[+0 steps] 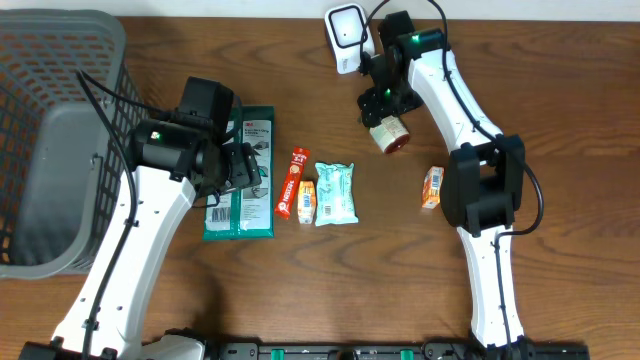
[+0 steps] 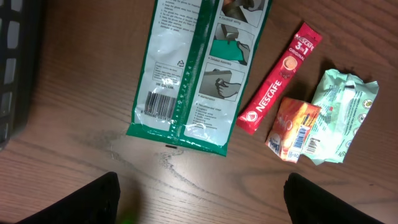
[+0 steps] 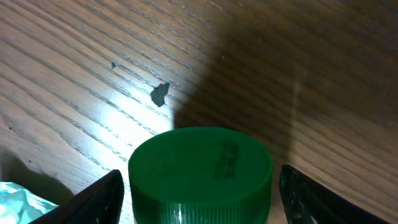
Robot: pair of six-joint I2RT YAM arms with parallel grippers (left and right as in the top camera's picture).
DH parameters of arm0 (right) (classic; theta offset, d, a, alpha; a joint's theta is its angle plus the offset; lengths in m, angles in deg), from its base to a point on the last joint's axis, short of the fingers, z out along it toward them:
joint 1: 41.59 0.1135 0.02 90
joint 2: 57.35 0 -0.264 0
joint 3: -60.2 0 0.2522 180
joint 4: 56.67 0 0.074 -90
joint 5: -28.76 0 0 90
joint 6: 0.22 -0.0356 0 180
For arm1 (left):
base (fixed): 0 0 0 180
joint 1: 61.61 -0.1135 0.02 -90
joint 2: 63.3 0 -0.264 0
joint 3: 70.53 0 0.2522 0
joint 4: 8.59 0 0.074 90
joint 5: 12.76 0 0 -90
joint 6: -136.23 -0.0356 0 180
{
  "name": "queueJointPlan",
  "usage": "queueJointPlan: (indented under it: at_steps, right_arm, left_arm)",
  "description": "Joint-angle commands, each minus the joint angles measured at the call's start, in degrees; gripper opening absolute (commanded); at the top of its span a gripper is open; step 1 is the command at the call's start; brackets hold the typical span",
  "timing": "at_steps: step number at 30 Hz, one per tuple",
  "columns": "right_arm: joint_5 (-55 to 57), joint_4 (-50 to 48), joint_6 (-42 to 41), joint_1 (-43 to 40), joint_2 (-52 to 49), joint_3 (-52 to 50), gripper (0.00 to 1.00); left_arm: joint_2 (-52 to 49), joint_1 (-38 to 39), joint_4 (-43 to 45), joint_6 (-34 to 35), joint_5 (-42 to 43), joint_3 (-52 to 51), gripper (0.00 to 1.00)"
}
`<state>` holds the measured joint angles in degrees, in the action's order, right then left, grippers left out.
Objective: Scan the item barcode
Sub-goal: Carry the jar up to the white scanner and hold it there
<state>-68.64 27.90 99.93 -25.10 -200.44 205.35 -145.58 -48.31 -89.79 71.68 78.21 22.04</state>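
Left pincer (image 2: 202, 199) gapes open near red "NESCAFE 3in1 ORIGINAL" stick (image 2: 280, 78); right pincer (image 3: 200, 193) straddles green cap (image 3: 199, 155), grip unclear.

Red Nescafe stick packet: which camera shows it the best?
The left wrist view: the red Nescafe stick packet lies close and whole, its white lettering easy to read. The overhead view shows it tiny, beside the green-and-white plastic bag, words unreadable. The right wrist view does not show it.

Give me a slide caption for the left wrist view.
Open left gripper above a green packet, Nescafe stick, orange sachet and mint wrapper on a wooden table.
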Motion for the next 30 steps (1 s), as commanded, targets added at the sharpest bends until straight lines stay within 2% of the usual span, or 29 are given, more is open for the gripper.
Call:
queueJointPlan:
  at_steps: [1,17,21,24,30]
  right_arm:
    - [0.9,-0.4,0.2,0.5,0.1,-0.4,0.76]
    - [1.1,-2.9,2.2,1.8,-0.1,-3.9,0.76]
    - [1.2,-2.7,2.4,2.0,0.2,-3.9,0.69]
    - [1.1,-2.2,2.4,2.0,1.3,-3.3,0.67]
    - [1.0,-1.2,0.5,2.0,6.8,-2.9,0.52]
  left_arm:
    - [0.3,0.2,-0.2,-0.2,-0.3,0.0,0.85]
    - [0.3,0.2,-0.2,-0.2,-0.3,0.0,0.85]
    - [0.3,0.2,-0.2,-0.2,-0.3,0.0,0.85]
    - [0.3,0.2,-0.2,-0.2,-0.3,0.0,0.85]
    - [0.3,0.2,-0.2,-0.2,-0.3,0.0,0.85]
